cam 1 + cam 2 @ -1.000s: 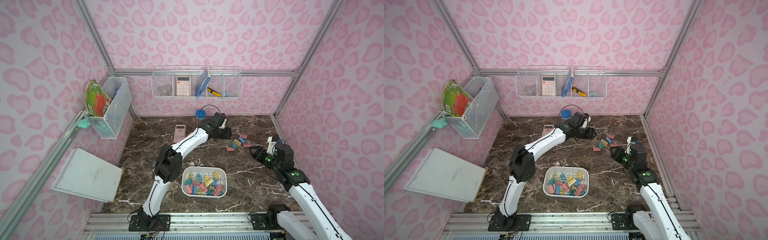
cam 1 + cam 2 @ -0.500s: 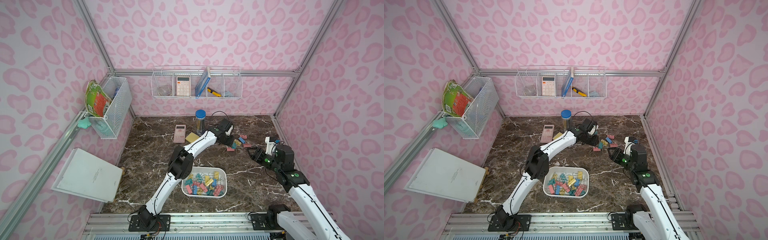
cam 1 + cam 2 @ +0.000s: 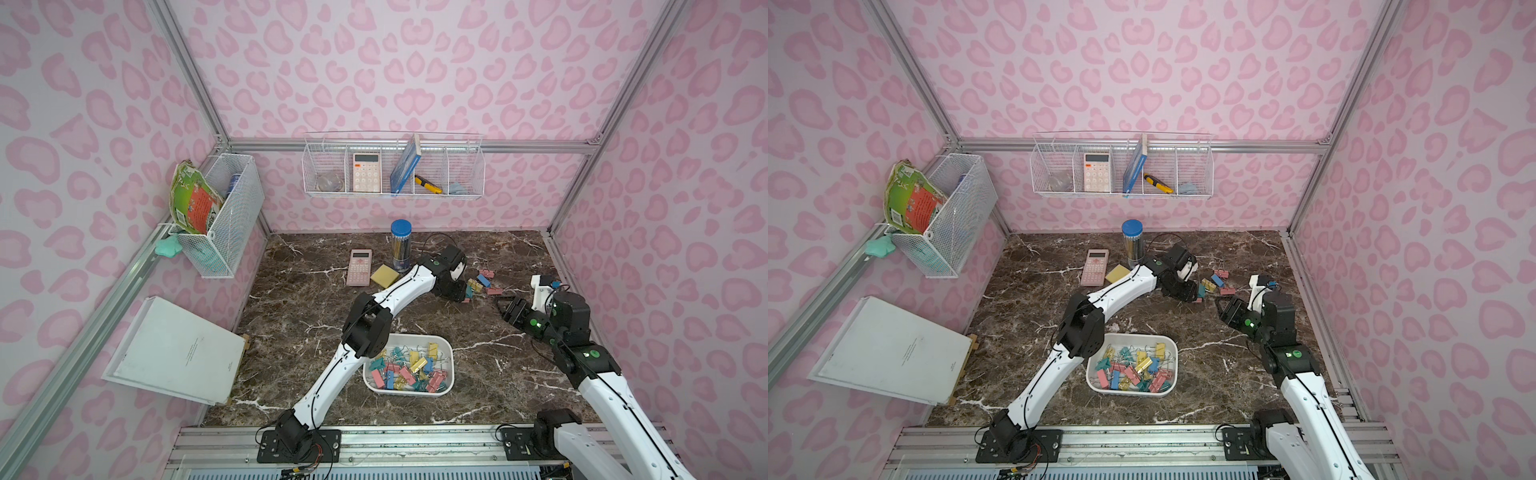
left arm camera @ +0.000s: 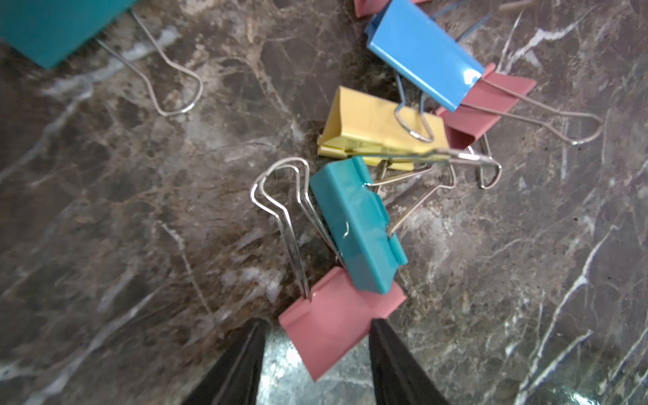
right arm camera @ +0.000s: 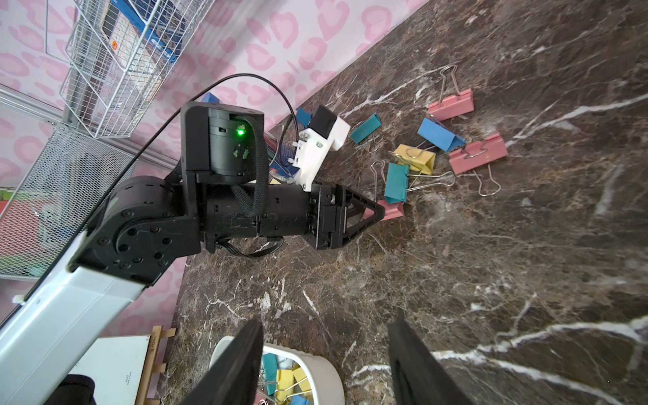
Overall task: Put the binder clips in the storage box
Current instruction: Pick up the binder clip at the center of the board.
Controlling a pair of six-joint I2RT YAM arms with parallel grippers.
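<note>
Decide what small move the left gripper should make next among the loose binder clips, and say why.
Probably close the left gripper on the pink folding metal binder clip: the black fingers flank its body, with a gap showing on one side, so it is framed but not yet gripped. Squeeze gently, since a teal metal clip overlaps it.

Light is bright and even in both top views, shadows soft, edges stretched by the wide lens. The left wrist view blurs at left of frame; glare marks the blue clip and table
</note>
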